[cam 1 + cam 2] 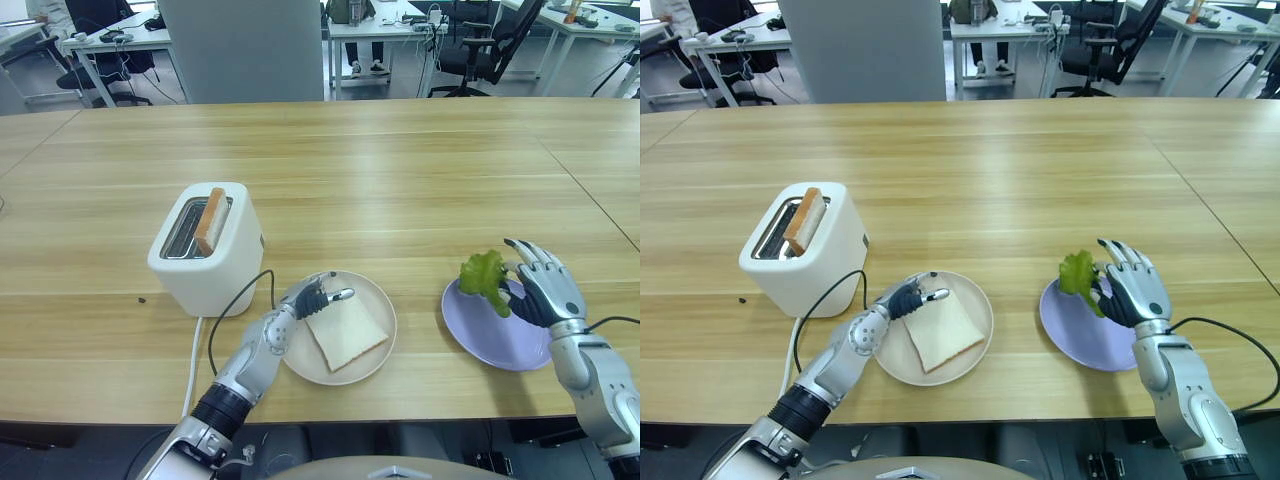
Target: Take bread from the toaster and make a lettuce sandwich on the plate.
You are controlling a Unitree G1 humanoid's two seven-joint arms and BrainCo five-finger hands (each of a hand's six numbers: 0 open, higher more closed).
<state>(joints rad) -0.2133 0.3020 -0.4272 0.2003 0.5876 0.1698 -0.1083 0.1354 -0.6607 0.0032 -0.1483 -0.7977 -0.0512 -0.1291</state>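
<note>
The cream plate point(384, 300) is sitting near the front edge of the table point(400, 170), and one slice of bread point(347, 332) is lying flat on it. The left hand point(308, 300) is resting over the cream plate's left rim. Its fingers are opening, and one finger is poking out toward the slice's corner. It is holding nothing that I can see.

Just to the left of the cream plate, the white toaster point(215, 265) is standing. A second slice point(210, 222) is sticking up out of its slot. The black cord point(232, 312) is looping between the toaster and the cream plate.

To the right of the cream plate, a little apart, a purple plate point(490, 350) is lying. The right hand point(545, 288) is hovering over it and seems to be pinching the lettuce point(484, 277) by the leaf's right side, while its other fingers are standing up straight. The leaf is hanging up off the purple plate.

The lettuce is probably very light, soft and floppy (it could tear or slip out), so a gentle pinch near the thicker stem part is looking best. The bread in the toaster is likely stiff, dry and crumbly. Taking it by the top edge that is poking out, with fingers on its two flat sides, is looking like the safe way.
</note>
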